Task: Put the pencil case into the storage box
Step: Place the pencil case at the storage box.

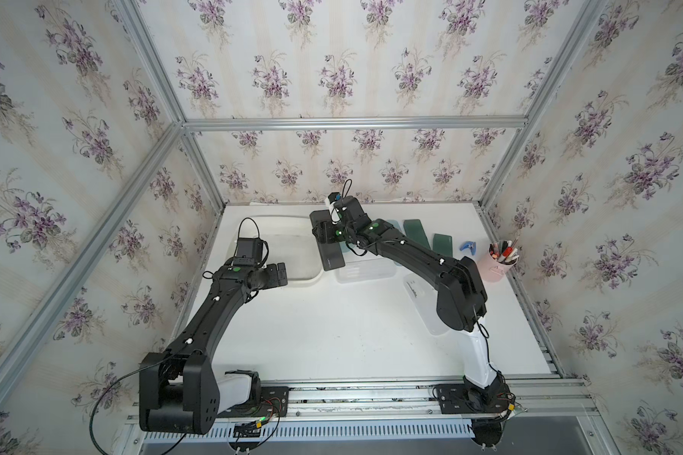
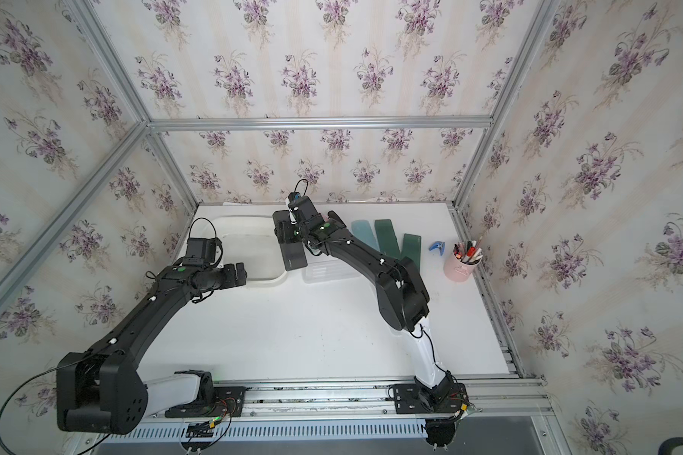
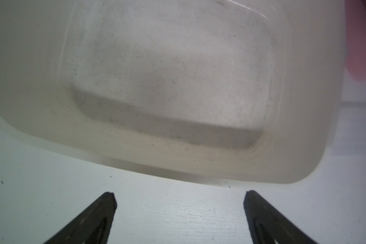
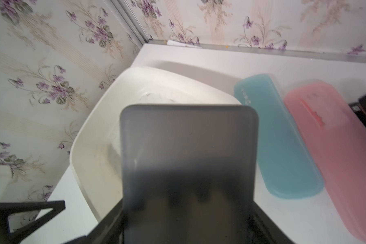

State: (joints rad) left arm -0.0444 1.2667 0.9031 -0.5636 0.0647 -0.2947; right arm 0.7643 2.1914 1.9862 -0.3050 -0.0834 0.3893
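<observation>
The right gripper (image 1: 327,233) clamps the dark pencil case (image 4: 188,147) across its width, above the storage box (image 4: 87,137) rim just ahead. I'd carry it fully past that rim, level, then lower it before releasing. The left gripper (image 3: 180,197) gapes wide, empty, just short of the box.

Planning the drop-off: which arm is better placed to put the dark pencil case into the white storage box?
Right. The right gripper grips the dark pencil case, holding it at the edge of the storage box. The left gripper is open and empty, beside the box's near rim.
</observation>
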